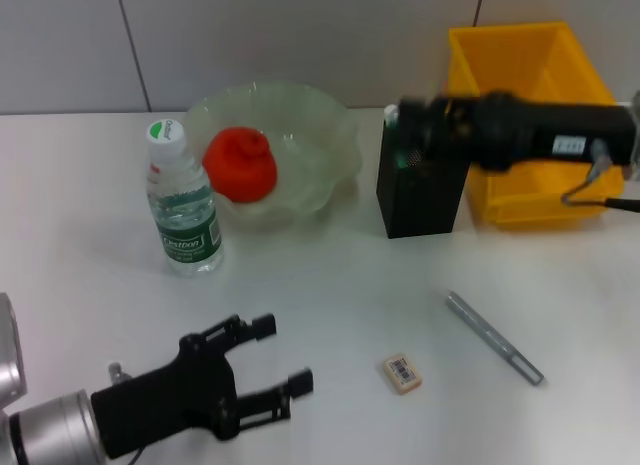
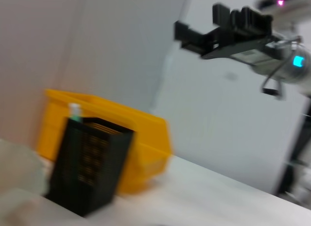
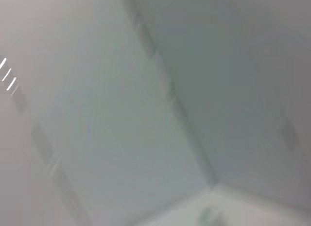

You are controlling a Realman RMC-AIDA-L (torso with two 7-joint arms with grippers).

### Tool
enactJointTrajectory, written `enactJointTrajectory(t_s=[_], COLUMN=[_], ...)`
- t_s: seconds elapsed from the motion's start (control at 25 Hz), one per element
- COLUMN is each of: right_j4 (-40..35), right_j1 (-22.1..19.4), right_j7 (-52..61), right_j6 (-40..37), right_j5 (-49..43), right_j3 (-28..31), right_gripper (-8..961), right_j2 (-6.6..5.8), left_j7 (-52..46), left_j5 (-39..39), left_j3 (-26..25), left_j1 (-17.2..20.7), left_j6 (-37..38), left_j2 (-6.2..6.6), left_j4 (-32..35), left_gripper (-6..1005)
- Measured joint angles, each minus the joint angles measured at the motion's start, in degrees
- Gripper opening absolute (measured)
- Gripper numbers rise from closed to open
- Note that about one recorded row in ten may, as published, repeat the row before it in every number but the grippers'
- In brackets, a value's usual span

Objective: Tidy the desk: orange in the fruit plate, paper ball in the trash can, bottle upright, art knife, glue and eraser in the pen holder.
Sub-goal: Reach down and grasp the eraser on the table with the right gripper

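The orange (image 1: 240,163) lies in the fruit plate (image 1: 318,113) at the back of the desk (image 1: 330,285). In front of the plate's left side the bottle (image 1: 185,203) stands upright. The glue pokes its tip out of the pen holder (image 1: 420,195). My right gripper (image 1: 402,125) hangs open above that holder, empty, and also shows from the side as right gripper (image 2: 200,23). The art knife and the eraser (image 1: 401,373) lie flat on the desk. My left gripper (image 1: 283,353) is open near the front left. The paper ball is out of view.
The yellow trash can (image 1: 520,65) stands at the back right, just behind the pen holder, with my right arm stretched across its front. A wall runs close behind the desk.
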Motion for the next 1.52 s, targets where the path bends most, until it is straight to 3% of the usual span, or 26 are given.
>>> enactJointTrajectory(t_s=[0.08,0.2,0.24,0.28,0.44,0.48,0.52,0.68,1.08,1.52], right_j4=[-1.99,-3.39,-3.36,-3.16,-2.69,-2.8,-2.8,-2.74,-1.91,-2.69], right_j1=[1.79,5.09,6.35,7.6,12.11,13.73,13.73,16.74,16.71,16.07], right_j7=[2.88,5.78,6.22,6.51,6.82,6.89,6.89,7.32,8.68,5.44], right_j6=[-1.52,-2.06,-2.08,-2.02,-1.49,-1.29,-1.29,0.05,7.53,8.22], right_j5=[-5.14,-14.41,-17.55,-20.79,-31.84,-36.59,-36.59,-43.78,-42.84,-41.74], right_j3=[-2.51,-4.54,-4.8,-4.94,-5.08,-5.14,-5.14,-7.49,-22.93,-29.85], right_gripper=[631,646,651,655,675,679,684,703,751,739], right_j2=[-0.78,-0.98,-0.86,-0.64,1.83,3.31,3.31,6.1,6.63,6.77], left_j7=[-0.59,-0.59,-3.58,-5.21,-7.8,-8.09,-8.09,-8.68,-9.74,-10.26], left_j5=[1.59,1.59,6.22,6.63,6.39,6.23,6.23,6.13,4.53,3.34], left_j3=[-0.1,-0.1,-0.41,-0.19,-0.06,-0.25,-0.25,-0.48,-0.63,-0.66], left_j1=[-0.36,-0.36,-2.61,-4.06,-6.59,-6.79,-6.79,-6.96,-6.8,-6.56], left_j6=[0.65,0.65,4.95,7.39,11.67,12.26,12.26,12.21,11.6,11.51], left_j2=[0.41,0.41,1.87,2.2,2.57,2.7,2.7,3.03,3.21,3.22], left_j4=[-0.22,-0.22,-4.42,-7.61,-13.92,-14.63,-14.63,-14.77,-14.75,-14.92], left_gripper=[864,864,864,864,864,864,864,864,864,864])
